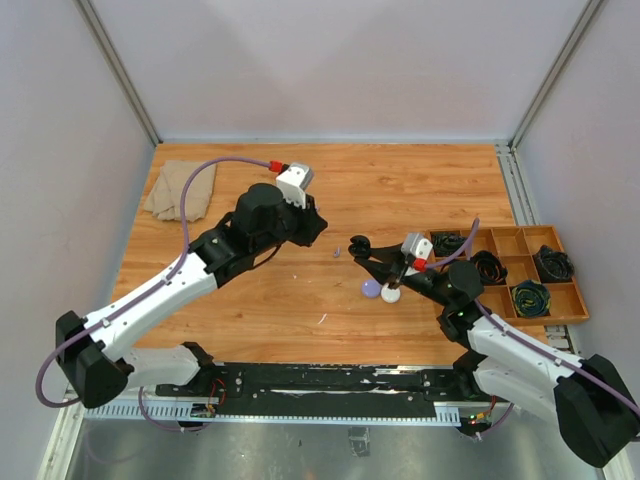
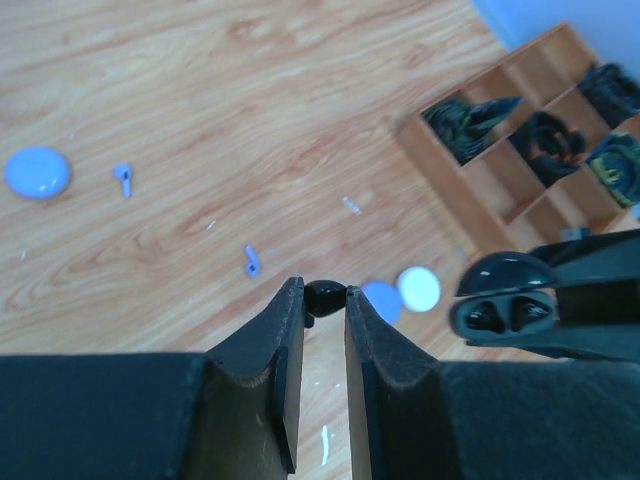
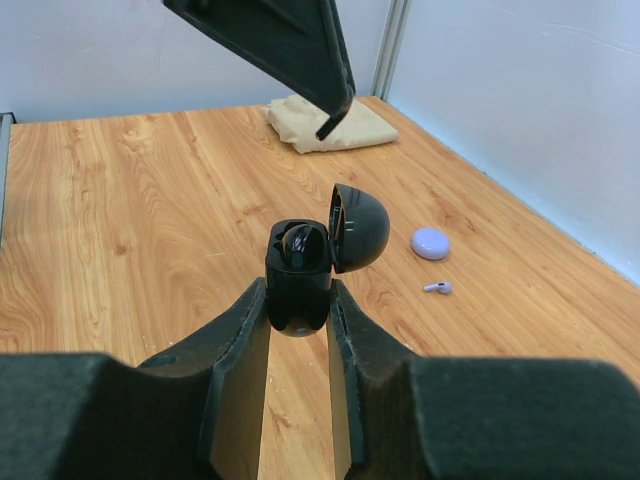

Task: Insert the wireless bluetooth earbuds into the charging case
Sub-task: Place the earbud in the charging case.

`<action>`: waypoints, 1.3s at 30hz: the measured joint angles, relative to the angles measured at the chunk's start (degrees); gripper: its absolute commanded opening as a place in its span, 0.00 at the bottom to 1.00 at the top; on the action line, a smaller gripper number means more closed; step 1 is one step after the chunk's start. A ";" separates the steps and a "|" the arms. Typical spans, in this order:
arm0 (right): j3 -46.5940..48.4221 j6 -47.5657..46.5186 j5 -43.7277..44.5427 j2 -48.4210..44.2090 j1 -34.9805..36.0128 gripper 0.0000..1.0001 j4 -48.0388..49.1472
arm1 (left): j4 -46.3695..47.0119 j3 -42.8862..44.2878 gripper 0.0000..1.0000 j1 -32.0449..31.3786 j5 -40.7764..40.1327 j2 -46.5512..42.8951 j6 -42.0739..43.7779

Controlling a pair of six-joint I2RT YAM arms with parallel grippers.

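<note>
The wireless bluetooth earbuds (image 1: 337,252) are sitting in more than one place. One black earbud (image 2: 322,296) is hanging in the air. The left gripper (image 2: 325,302) is pinching it right at its tips, with the jaws pressing on it from both sides. One purple earbud (image 2: 123,178) is lying loose on the wooden counter (image 2: 250,90), near a closed purple case (image 2: 38,172). Another purple earbud (image 2: 251,262) is lying by itself, closer to the left gripper.

The right gripper (image 3: 299,305) is holding the charging case (image 3: 298,275) (the black one) up above the counter. Its jaws are clamped on the bottom half of the case. The lid (image 3: 360,228) is standing open and tipping to one side. I cannot tell if an earbud is already sitting inside. In the left wrist view, the open case is showing just to the right of the black earbud, and the two are not touching.

A flat purple round case (image 2: 380,300) and a white round case (image 2: 418,288) are lying side by side on the counter. A tan cloth (image 1: 180,188) is lying in the far left corner. A wooden tray (image 1: 505,240) is sitting at the right side, and dark cables (image 1: 530,297) are curling up in some of its boxes.
</note>
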 measured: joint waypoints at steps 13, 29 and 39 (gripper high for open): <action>0.87 2.47 0.00 1.92 0.00 0.05 3.34 | 18.58 -10.60 0.25 -2.80 7.30 -8.11 -2.21; 1.73 5.49 0.02 2.27 0.00 0.05 5.81 | 29.99 -13.57 0.25 -7.48 11.87 -7.43 -2.99; 1.73 6.19 0.02 2.19 0.00 0.05 6.08 | 32.35 -14.95 0.25 -8.50 11.61 -5.60 -2.75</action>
